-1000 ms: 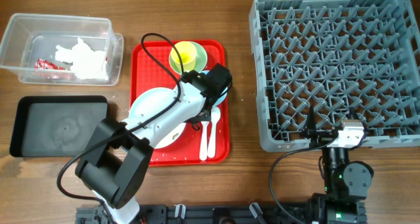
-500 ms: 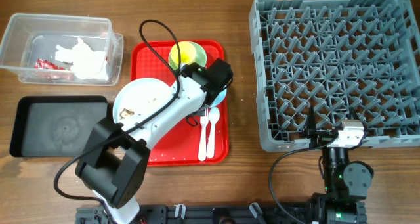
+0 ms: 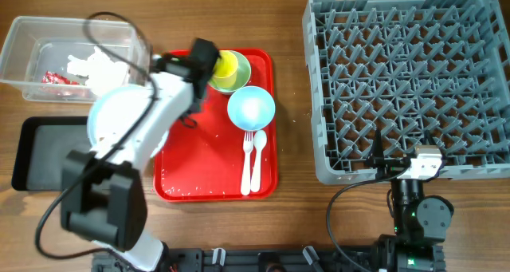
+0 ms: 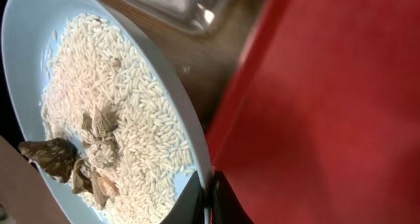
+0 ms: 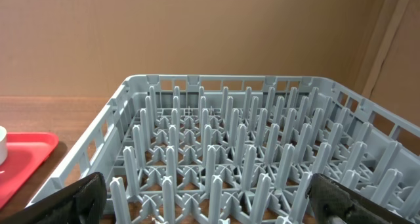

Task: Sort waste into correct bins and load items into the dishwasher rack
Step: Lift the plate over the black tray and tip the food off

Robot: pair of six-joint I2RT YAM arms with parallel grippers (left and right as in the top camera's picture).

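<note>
Overhead, plate: large light-blue round plate [image 3: 100, 120] carried under the white left arm [image 3: 171, 88], overlapping the near right corner of the clear rectangular plastic tub [image 3: 24, 33] and the right end of the shallow black rectangular tray [image 3: 48, 156].
Overhead, tub: holds crumpled white paper napkins [image 3: 100, 71] and a small red wrapper [image 3: 54, 78].
Overhead, red serving tray [image 3: 207, 172]: left half bare; small yellow cup [image 3: 223, 65] nested in pale-green bowl [image 3: 244, 71] at the far edge; light-blue bowl [image 3: 252, 107] just beside; white plastic fork and spoon [image 3: 248, 164] side by side nearer.
Overhead, room: strip of bare wooden table [image 3: 291, 144] between red tray and large square grey plastic rack [image 3: 309, 88].
Left wrist, grip: left gripper [image 4: 205, 199] pinched narrow on the plate rim, close to the red tray's edge; white rice grains [image 4: 125, 119] and brownish food scraps [image 4: 59, 159] lying on the plate.
Right wrist, grip: right gripper [image 5: 207, 188] spread wide, fingers at the lower corners, rack pegs ahead.
</note>
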